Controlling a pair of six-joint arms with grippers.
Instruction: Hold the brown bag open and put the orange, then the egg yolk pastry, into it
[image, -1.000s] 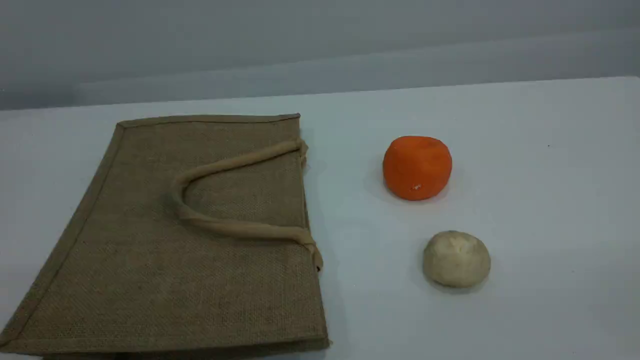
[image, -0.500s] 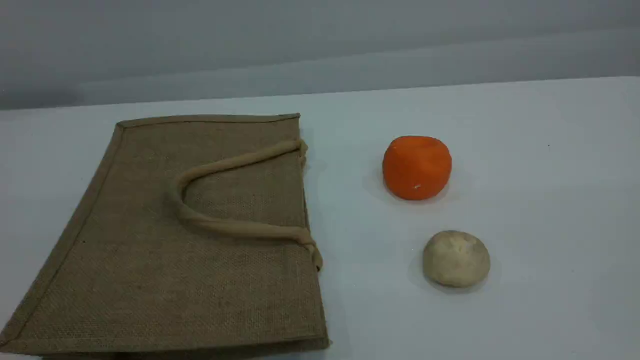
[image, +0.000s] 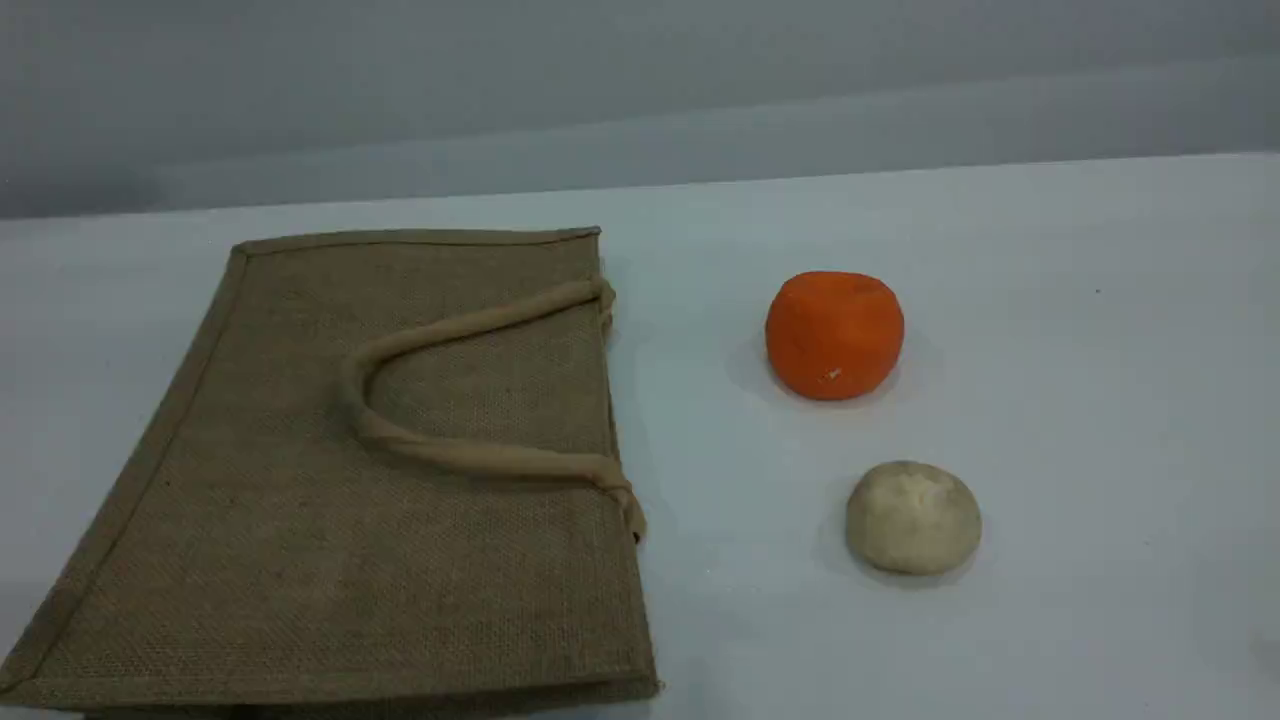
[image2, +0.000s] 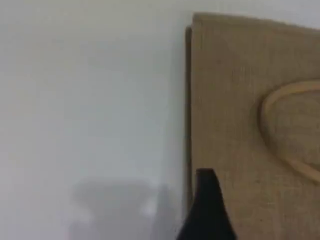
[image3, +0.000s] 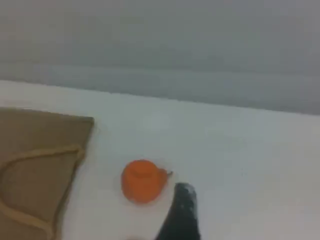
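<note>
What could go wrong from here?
1. The bag lies flat and closed, its handle resting on the top panel; lifting that handle may raise only one layer or drag the whole bag rather than open its mouth.
2. The orange is round and free on the table; an off-centre pinch could roll it away.
3. The pastry looks soft and sits close to the orange; it could get nudged or crushed.

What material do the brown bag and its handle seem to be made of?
The brown bag looks like coarse woven jute or burlap: an open grid weave shows, matte, with folded edge binding. Its handle looks like lighter beige cord or rolled fabric, smooth and dull; the exact fibre cannot be told.
</note>
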